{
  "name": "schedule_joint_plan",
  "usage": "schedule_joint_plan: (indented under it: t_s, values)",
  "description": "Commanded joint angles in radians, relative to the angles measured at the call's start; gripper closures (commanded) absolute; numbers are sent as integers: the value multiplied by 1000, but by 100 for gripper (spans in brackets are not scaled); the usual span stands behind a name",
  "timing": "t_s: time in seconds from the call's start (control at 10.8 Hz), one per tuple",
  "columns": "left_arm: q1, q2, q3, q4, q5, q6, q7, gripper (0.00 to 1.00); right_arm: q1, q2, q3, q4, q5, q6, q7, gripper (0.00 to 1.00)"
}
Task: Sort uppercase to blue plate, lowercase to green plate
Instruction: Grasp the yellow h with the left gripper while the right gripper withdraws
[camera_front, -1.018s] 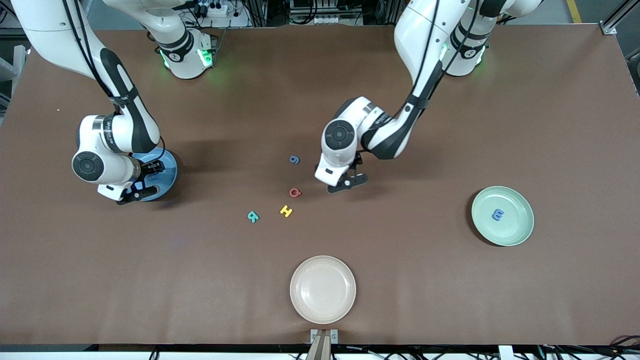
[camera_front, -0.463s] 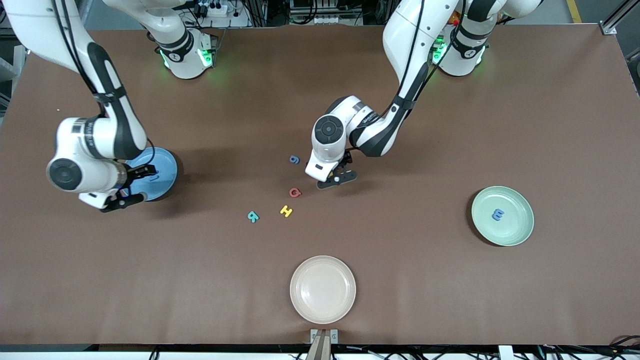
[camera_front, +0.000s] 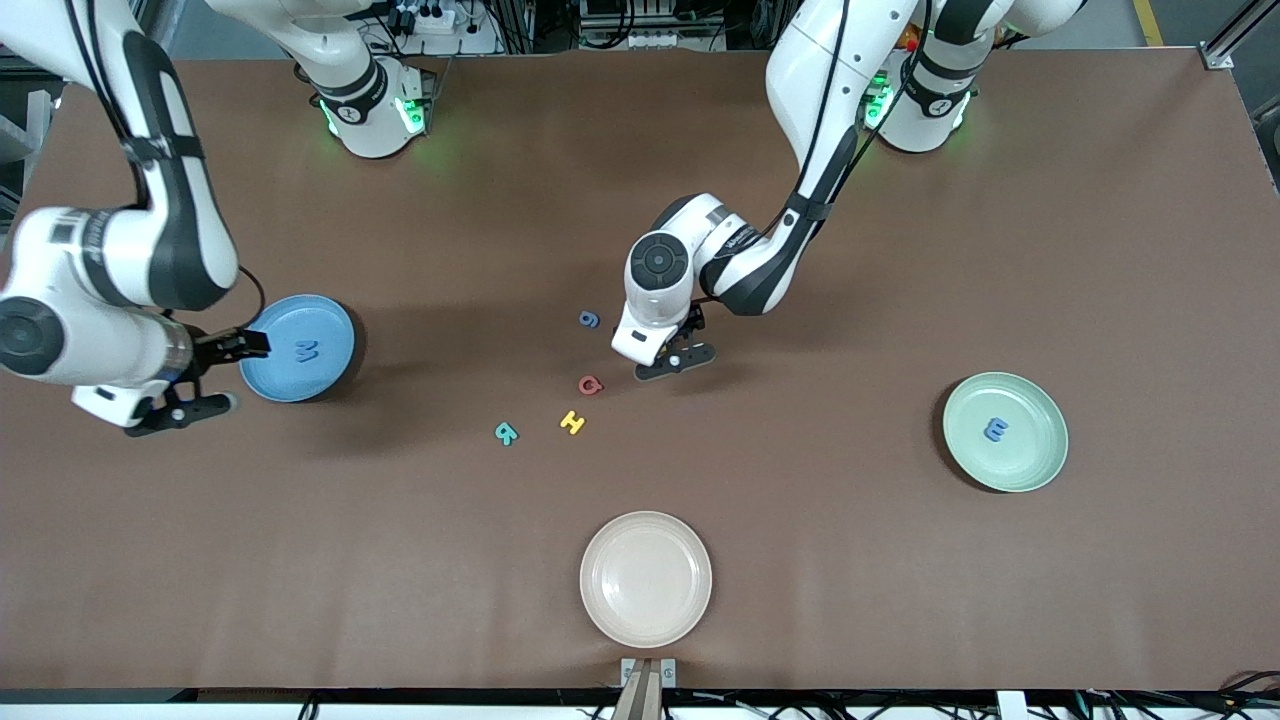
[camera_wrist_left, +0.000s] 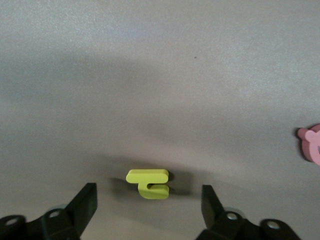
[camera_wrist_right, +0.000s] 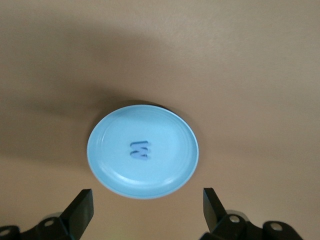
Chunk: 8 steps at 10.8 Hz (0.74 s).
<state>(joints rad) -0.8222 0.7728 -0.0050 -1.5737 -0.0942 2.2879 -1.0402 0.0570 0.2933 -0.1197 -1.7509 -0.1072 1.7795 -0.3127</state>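
Plain brown table (camera_front: 900, 600) throughout, no pattern on it. Medium-blue plate (camera_front: 330, 330) holds a darker blue M (camera_front: 307, 350). At the pale mint-green plate (camera_front: 1035, 455), a blue e-like letter (camera_front: 995, 429) sits at centre. Cream plate (camera_front: 646, 578) is plain. In the loose cluster: blue g (camera_front: 589, 319) at twelve o'clock, red Q (camera_front: 590, 385) in the middle, yellow H (camera_front: 572, 422) at six, teal R (camera_front: 506, 433) at eight. The left wrist view shows a lime-yellow hooked letter (camera_wrist_left: 148, 183) on the table.

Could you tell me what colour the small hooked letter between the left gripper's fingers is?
Yellow hooked letter; left wrist view.
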Motion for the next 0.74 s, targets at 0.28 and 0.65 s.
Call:
schedule_joint_plan:
  t_s: [0.28, 0.65]
  values:
    - [-17, 10, 19, 9, 22, 2, 17, 21, -22, -63, 31, 191, 12, -172, 6, 0]
    - [-17, 11, 19, 4, 28, 2, 19, 25, -23, -143, 40, 220, 53, -200, 6, 0]
